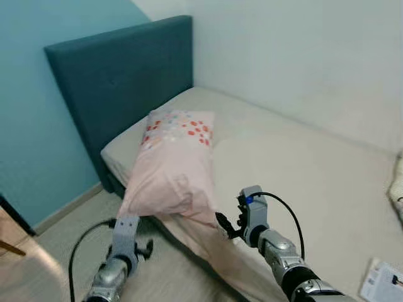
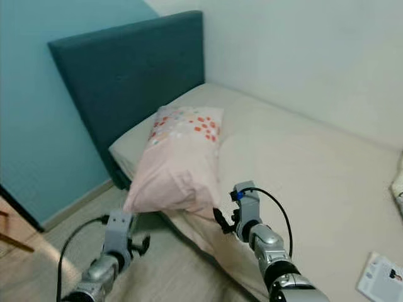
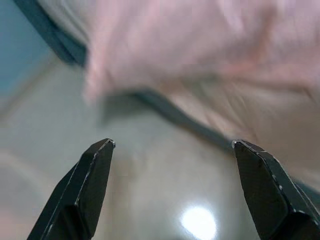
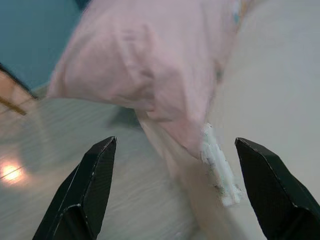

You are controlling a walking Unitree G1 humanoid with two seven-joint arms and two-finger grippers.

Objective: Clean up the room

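A pink pillow [image 1: 173, 167] with coloured dots at its top end lies along the near side of the bed [image 1: 302, 157], below the teal headboard [image 1: 119, 75]. Its lower end overhangs the mattress edge. My left gripper [image 1: 140, 246] hangs open over the floor, just below the pillow's overhanging corner and apart from it. In the left wrist view the pillow [image 3: 200, 40] is blurred beyond the open fingers. My right gripper [image 1: 228, 226] is open at the bed's edge, close to the pillow's lower right corner [image 4: 150, 65]. A white strip [image 4: 217, 165] hangs off that corner between the fingers.
A printed paper [image 1: 384, 280] lies on the bed at the near right, and a pale bundle [image 1: 397, 182] sits at the right edge. Light floor [image 1: 75, 220] runs along the blue wall. A dark wooden furniture edge [image 1: 9, 233] stands at the far left.
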